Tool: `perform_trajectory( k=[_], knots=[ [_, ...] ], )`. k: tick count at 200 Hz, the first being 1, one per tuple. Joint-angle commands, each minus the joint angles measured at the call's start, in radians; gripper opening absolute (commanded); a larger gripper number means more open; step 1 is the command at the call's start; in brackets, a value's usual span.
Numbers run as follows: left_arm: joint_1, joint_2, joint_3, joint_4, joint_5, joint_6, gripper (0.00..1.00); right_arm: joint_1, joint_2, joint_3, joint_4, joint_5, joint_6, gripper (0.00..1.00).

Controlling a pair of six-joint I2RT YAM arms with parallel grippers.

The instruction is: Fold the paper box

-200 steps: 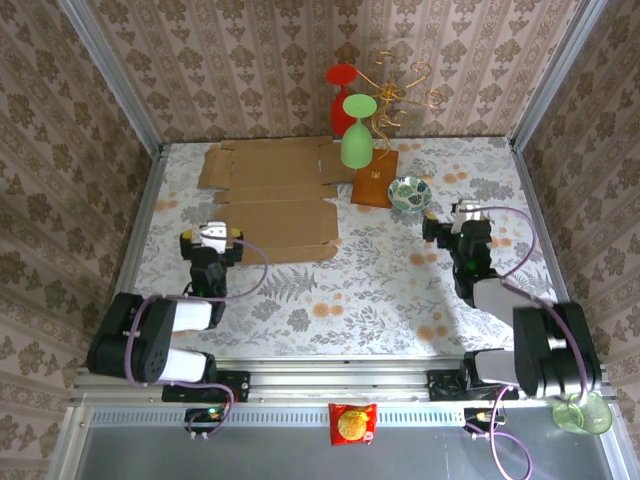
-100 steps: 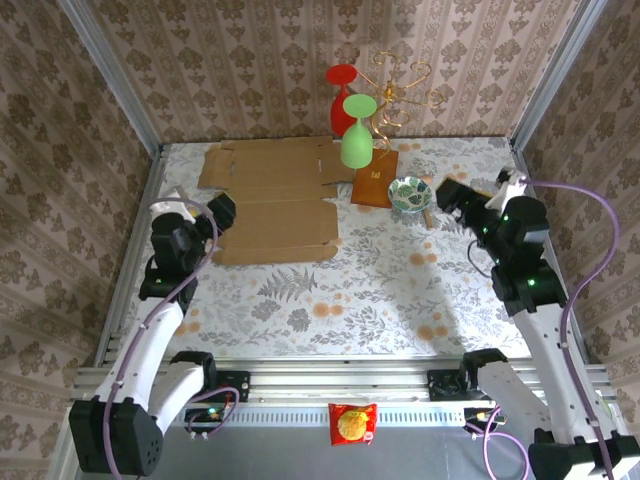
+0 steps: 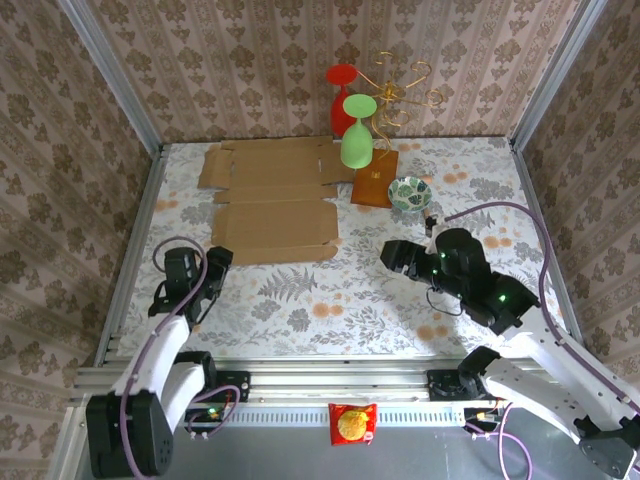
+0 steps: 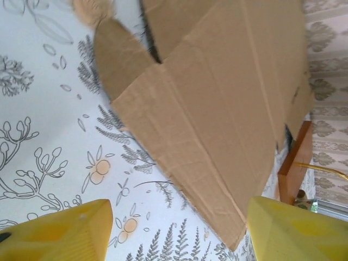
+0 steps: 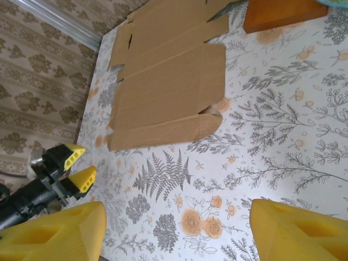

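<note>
A patterned bowl (image 3: 409,192) sits on the floral worktop (image 3: 340,295) beyond the right tool (image 3: 393,257), a little to its right; whether it holds anything cannot be told. Left of the bowl, a green glass (image 3: 356,135) hangs mouth-down from a gold wire stand (image 3: 400,85), with a red glass (image 3: 341,100) behind it.

The paper box (image 3: 275,200) lies unfolded on the worktop, just ahead of the left tool (image 5: 79,165) and well ahead and to the left of the right tool. It is a plain tan corrugated sheet, scored with long creases, cut with narrow slots and edged with round-cornered flaps. Its far right corner lies just beside the stand's orange-brown base (image 3: 374,184).

Both tools stand wide, their yellow fingertips (image 4: 57,231) well apart with nothing between them, and neither touches the cardboard.
</note>
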State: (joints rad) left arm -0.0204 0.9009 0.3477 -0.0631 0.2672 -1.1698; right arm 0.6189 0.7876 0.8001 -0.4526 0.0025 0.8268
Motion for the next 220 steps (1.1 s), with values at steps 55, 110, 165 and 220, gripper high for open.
perform_trajectory(
  k=[55,110,165,220],
  knots=[
    [0.04,0.183,0.013,0.182,0.01,-0.061,0.68,0.026,0.185,0.041,0.127,0.012,0.008,0.69],
    [0.054,0.341,0.025,0.327,0.049,-0.05,0.68,0.093,0.624,0.211,0.363,-0.01,0.028,0.52],
    [0.079,0.424,0.015,0.437,0.081,-0.031,0.67,0.091,1.026,0.443,0.461,-0.039,0.04,0.43],
    [0.092,0.478,0.013,0.509,0.102,-0.01,0.65,0.056,1.297,0.62,0.334,-0.072,0.095,0.37]
  ],
)
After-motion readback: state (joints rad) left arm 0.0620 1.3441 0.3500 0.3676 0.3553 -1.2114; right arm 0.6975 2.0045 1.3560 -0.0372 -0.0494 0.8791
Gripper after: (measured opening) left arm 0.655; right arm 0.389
